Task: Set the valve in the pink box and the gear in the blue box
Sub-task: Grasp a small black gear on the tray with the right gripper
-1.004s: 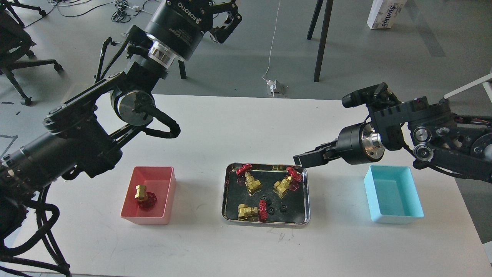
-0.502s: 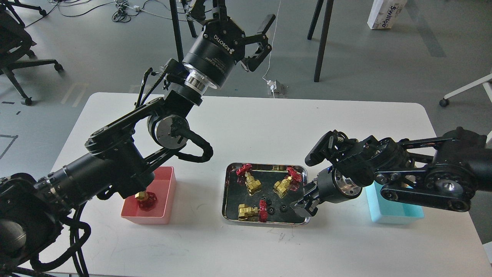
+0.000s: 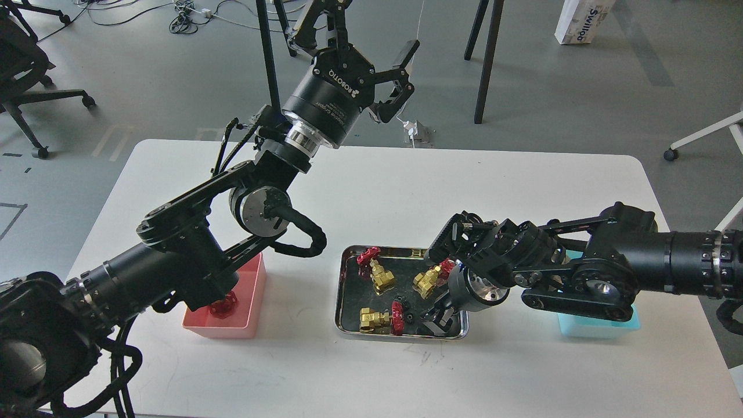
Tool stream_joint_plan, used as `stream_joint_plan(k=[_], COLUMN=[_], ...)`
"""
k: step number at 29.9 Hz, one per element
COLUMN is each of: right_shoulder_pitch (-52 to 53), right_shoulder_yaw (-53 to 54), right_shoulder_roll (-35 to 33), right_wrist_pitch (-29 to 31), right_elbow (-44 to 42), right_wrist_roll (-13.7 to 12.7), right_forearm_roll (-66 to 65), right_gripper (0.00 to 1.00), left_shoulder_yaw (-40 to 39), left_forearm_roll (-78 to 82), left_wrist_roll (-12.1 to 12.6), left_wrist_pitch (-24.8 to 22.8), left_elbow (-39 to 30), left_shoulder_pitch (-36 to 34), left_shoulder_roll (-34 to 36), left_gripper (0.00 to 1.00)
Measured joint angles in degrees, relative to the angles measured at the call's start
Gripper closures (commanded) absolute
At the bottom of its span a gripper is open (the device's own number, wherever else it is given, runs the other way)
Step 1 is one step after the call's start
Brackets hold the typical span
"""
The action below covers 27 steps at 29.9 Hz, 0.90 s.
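Three brass valves with red handwheels lie in a shiny steel tray [image 3: 341, 293]: one at the back left [image 3: 380, 274], one at the back right [image 3: 430, 280], one at the front [image 3: 376, 319]. Small black gears lie beside the front valve. My right gripper [image 3: 434, 320] is down in the tray's front right corner, right of those gears; its dark fingers blend with the tray. The pink box [image 3: 251, 299] holds a fourth valve [image 3: 223, 305], partly hidden by my left arm. My left gripper [image 3: 363, 49] is open and empty, raised beyond the table's far edge. My right arm covers most of the blue box [image 3: 598, 328].
The white table [image 3: 371, 191] carries only the two boxes and the tray. My left arm reaches diagonally over the table's left half. Beyond the far edge are black stand legs [image 3: 486, 64], a floor cable with a plug [image 3: 413, 129] and an office chair [image 3: 23, 69].
My right gripper has swung from above the tray's back right corner down into its front right corner. My left arm has moved right and now covers part of the pink box.
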Motion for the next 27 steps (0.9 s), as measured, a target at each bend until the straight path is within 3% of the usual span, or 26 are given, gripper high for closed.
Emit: stream_joint_plan(k=[27], right_shoulder_pitch=[-1.97], right_shoulder_yaw=[0.07], right_shoulder_roll=[4.46], right_wrist_pitch=[0.00], right_elbow=[-4.88], right_wrist_roll=[-0.22], right_forearm_roll=[0.09], right_gripper=[0.46], left_shoulder_yaw=[0.14], left_forearm_roll=[0.44], left_wrist_roll=[0.00], left_wrist_pitch=[-0.08], left_elbow=[0.25], left_shoulder_pitch=[0.78], left_shoulder_roll=[-0.12], left_gripper=[0.00])
